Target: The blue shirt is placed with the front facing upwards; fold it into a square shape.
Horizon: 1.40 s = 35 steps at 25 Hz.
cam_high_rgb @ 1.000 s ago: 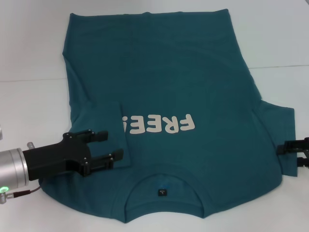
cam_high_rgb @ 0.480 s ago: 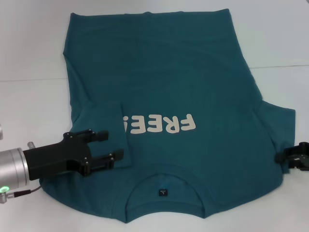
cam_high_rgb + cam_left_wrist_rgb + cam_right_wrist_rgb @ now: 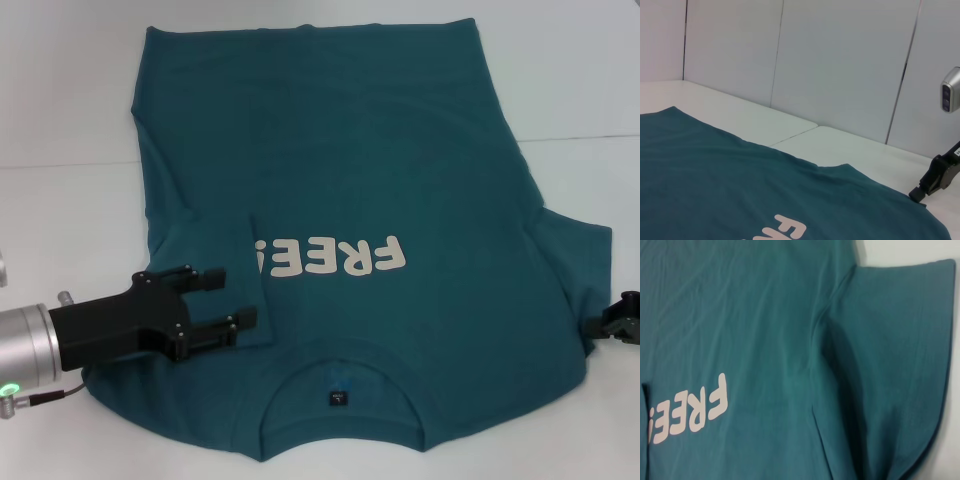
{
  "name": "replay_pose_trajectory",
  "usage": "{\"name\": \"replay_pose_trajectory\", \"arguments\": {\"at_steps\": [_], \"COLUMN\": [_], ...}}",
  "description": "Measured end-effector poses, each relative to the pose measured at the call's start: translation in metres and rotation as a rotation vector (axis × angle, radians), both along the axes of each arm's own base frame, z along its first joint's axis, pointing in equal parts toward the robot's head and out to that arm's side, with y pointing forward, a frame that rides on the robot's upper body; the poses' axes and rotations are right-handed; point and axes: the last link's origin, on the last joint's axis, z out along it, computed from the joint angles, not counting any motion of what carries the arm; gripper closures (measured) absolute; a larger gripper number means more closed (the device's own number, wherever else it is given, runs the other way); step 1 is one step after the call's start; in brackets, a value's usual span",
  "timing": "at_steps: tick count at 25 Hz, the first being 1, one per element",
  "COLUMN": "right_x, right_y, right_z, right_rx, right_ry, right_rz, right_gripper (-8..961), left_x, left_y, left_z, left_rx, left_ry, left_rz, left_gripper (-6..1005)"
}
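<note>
The blue shirt point(image 3: 350, 150) lies flat on the white table, front up, with its cream "FREE!" lettering point(image 3: 330, 258) and neck label point(image 3: 337, 397) toward me. Its left sleeve is folded inward over the chest. My left gripper point(image 3: 228, 300) hovers open at that folded sleeve's edge, nothing between its fingers. Only the tip of my right gripper point(image 3: 620, 325) shows at the frame's right edge, closing on the right sleeve's lower edge. The left wrist view shows the right gripper point(image 3: 920, 192) at the shirt's point(image 3: 715, 185) far corner. The right wrist view looks down on the shirt point(image 3: 765, 315) and that sleeve point(image 3: 895, 365).
The white table point(image 3: 60, 100) surrounds the shirt, with a seam line point(image 3: 60, 166) crossing it. White wall panels point(image 3: 840, 65) stand behind the table's far edge.
My right gripper has slid lower and outward along the right sleeve's edge, now mostly out of the head view. The left gripper has not moved, but the right sleeve's lower corner is now bunched up.
</note>
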Motion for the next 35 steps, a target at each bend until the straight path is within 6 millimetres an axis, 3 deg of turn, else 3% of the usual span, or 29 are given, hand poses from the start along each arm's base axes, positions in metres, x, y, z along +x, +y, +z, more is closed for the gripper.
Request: {"name": "replay_pose_trajectory", "arguments": {"at_steps": [4,35], "right_x": [0.001,0.007], "right_y": [0.0,0.006], "right_z": [0.002,0.065], "right_rx": [0.0,0.09], "right_ry": [-0.007,-0.091], "right_rz": [0.006,0.028], "right_gripper": [954,953], "left_x": [0.001,0.001], "left_y": [0.001,0.001], "left_z": [0.0,0.003], "left_rx": [0.001,0.002], "left_ry": [0.0,-0.001], "left_rz": [-0.001,-0.004], "left_gripper": [284,289]}}
